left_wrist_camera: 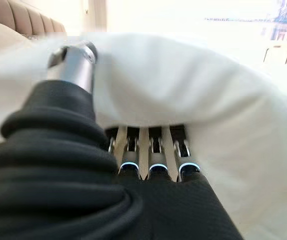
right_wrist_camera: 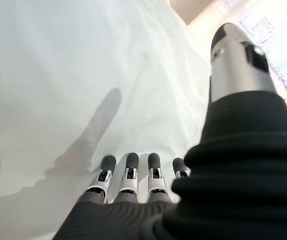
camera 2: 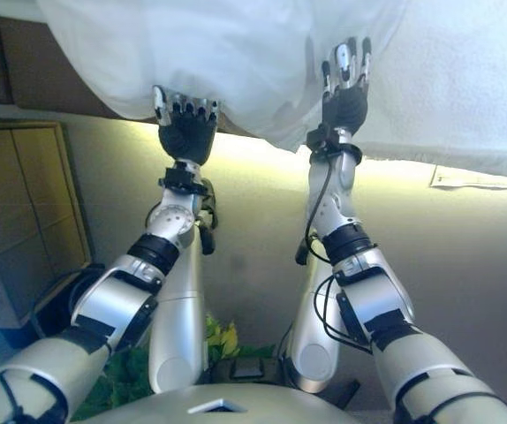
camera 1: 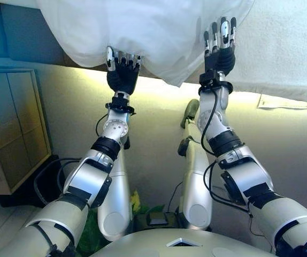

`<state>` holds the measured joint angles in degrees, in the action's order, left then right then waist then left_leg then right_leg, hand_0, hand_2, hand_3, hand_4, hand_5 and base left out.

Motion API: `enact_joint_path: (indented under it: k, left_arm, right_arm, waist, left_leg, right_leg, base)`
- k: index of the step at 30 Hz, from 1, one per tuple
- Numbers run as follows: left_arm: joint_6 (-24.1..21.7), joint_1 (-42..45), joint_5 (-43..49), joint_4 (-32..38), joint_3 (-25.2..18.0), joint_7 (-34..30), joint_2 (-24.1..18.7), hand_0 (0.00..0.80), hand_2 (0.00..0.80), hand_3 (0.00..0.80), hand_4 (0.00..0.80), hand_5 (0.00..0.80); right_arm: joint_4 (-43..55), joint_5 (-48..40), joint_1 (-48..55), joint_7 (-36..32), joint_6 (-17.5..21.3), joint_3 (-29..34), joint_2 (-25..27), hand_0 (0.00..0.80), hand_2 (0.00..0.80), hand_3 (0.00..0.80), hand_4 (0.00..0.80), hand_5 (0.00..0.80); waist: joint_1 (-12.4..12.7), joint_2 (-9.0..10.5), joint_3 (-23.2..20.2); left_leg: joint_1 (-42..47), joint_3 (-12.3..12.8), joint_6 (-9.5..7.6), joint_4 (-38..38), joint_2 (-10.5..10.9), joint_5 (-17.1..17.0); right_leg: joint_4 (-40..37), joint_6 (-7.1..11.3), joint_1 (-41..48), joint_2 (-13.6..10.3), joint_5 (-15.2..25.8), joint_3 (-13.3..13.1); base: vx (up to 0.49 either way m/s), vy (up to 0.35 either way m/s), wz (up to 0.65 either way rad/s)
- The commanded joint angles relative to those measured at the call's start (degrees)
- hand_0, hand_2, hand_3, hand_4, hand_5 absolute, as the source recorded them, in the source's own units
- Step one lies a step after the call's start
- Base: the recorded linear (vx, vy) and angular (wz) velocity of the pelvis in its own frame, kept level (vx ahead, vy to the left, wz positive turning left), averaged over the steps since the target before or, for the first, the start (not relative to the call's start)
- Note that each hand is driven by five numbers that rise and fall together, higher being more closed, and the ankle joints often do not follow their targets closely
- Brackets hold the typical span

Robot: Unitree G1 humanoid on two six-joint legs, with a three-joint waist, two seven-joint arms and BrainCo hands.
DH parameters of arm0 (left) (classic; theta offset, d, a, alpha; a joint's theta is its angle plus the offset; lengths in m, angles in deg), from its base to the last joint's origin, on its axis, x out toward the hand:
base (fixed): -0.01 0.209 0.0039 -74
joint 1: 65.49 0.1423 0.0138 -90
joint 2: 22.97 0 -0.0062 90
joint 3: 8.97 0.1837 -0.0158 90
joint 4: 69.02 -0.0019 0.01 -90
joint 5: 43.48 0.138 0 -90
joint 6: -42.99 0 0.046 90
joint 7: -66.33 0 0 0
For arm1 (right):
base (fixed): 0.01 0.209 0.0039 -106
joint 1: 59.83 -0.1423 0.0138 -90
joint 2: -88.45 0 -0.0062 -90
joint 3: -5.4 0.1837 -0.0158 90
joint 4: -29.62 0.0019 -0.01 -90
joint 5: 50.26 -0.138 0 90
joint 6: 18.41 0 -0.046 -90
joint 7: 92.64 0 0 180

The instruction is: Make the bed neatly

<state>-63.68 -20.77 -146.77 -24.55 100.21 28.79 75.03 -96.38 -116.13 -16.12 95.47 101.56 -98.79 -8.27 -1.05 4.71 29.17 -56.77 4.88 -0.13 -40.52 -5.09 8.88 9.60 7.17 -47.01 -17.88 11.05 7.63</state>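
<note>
A white duvet [camera 1: 153, 32] lies rumpled over the bed, and its edge hangs down past the bed's side between my two hands. My left hand [camera 1: 122, 75] is at that hanging edge. In the left wrist view its fingers [left_wrist_camera: 153, 150] are tucked under a fold of the duvet [left_wrist_camera: 193, 90] while the thumb [left_wrist_camera: 76, 62] is above it, not yet pinching the cloth. My right hand [camera 1: 219, 45] is further onto the bed, fingers straight, held over the duvet [right_wrist_camera: 58, 75] with its shadow cast on it. A white textured sheet [camera 1: 287, 48] covers the mattress at the right.
A wooden bedside cabinet [camera 1: 14, 123] stands at the left beside the bed. A padded beige headboard [left_wrist_camera: 23, 15] shows past the duvet in the left wrist view. A paper label [camera 1: 290, 103] hangs at the sheet's edge on the right.
</note>
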Motion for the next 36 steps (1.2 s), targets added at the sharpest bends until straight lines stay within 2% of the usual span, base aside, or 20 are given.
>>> enact_joint_path:
  k: [1, 12, 16, 22, 26, 30, 36]
  left_arm:
    - [-0.83, -6.79, 1.5, 5.17, 0.17, -4.45, 1.38, 0.8, 0.8, 0.8, 0.8, 0.8]
    - [-2.0, -5.89, -0.63, 4.42, -0.91, -3.47, 0.9, 0.8, 0.8, 0.8, 0.8, 0.8]
    - [-3.5, -5.27, -1.01, 3.53, -1.33, -1.41, 0.55, 0.8, 0.8, 0.8, 0.8, 0.8]
    - [-5.27, -3.17, 0.3, 1.7, -4.25, 2.97, -0.84, 0.8, 0.8, 0.8, 0.8, 0.8]
    - [-5.64, -0.68, -1.46, 1.15, -8.02, 3.71, -2.37, 0.8, 0.8, 0.8, 0.8, 0.8]
    - [-4.12, 2.95, -2.99, 0.95, -12.6, 3.74, -3.93, 0.8, 0.8, 0.8, 0.8, 0.8]
    - [-1.77, 8.64, -5.56, -0.47, -17.89, 3.89, -3.11, 0.8, 0.8, 0.8, 0.8, 0.8]
  right_arm:
    - [6.95, 3.53, -0.03, -0.35, 0.26, 1.26, 3.34, 0.0, 0.0, 0.0, 0.0, 0.0]
    - [6.97, 2.65, 1.93, -3.02, 1.01, 1.26, 2.8, 0.0, 0.0, 0.0, 0.0, 0.0]
    - [6.92, 2.15, 2.38, -3.38, 1.55, 1.12, 2.44, 0.0, 0.0, 0.0, 0.0, 0.0]
    - [6.39, 1.6, 2.92, -4.54, 1.84, 1.51, 1.77, 0.0, 0.0, 0.0, 0.0, 0.0]
    - [6.0, 1.72, 3.94, -5.18, 3.08, 2.78, 1.72, 0.0, 0.0, 0.0, 0.0, 0.0]
    - [4.98, 1.05, 4.92, -7.07, 3.76, 4.66, 2.0, 0.0, 0.0, 0.0, 0.0, 0.0]
    - [1.64, 0.59, 5.12, -9.96, 4.88, 6.71, 2.41, 0.0, 0.0, 0.0, 0.0, 0.0]
  waist:
    - [0.43, -3.64, 0.62]
    - [0.57, -2.99, 0.62]
    - [0.97, -2.59, 0.62]
    - [1.97, -2.52, 0.62]
    - [3.19, -2.92, 0.62]
    - [4.54, -3.64, 0.62]
    - [6.62, -5.34, 0.62]
  left_leg:
    - [4.4, -2.5, 0.58, 10.29, 1.77, -4.98]
    - [4.73, -2.28, 0.69, 10.45, 1.51, -4.56]
    - [4.65, -2.46, 0.78, 10.44, 1.25, -4.64]
    - [4.65, -2.81, 1.03, 10.99, 0.86, -5.19]
    - [5.28, -3.28, 1.12, 11.6, 1.03, -5.47]
    - [6.01, -4.17, 1.21, 12.21, 1.46, -5.84]
    - [7.84, -5.09, 1.55, 14.44, 2.24, -7.33]
  right_leg:
    - [12.0, 1.52, -0.32, -1.39, -4.12, -0.94]
    - [11.45, 1.56, 0.39, -1.54, -4.23, -0.3]
    - [11.6, 1.53, 0.61, -1.56, -4.38, 0.32]
    - [12.21, 1.49, 0.61, -1.49, -5.0, 1.15]
    - [12.42, 1.35, 1.33, -2.02, -5.58, 2.1]
    - [13.47, 1.27, 1.87, -2.38, -6.56, 2.95]
    - [14.01, 1.34, 3.23, -3.18, -8.01, 4.38]
  base:
    - [0.013, 0.046, 0.0]
    - [-0.003, 0.003, 0.01]
    - [-0.015, -0.045, -0.05]
    - [-0.013, -0.051, 0.03]
    - [-0.004, -0.054, 0.01]
    - [0.001, -0.065, 0.0]
    - [-0.005, -0.015, 0.1]
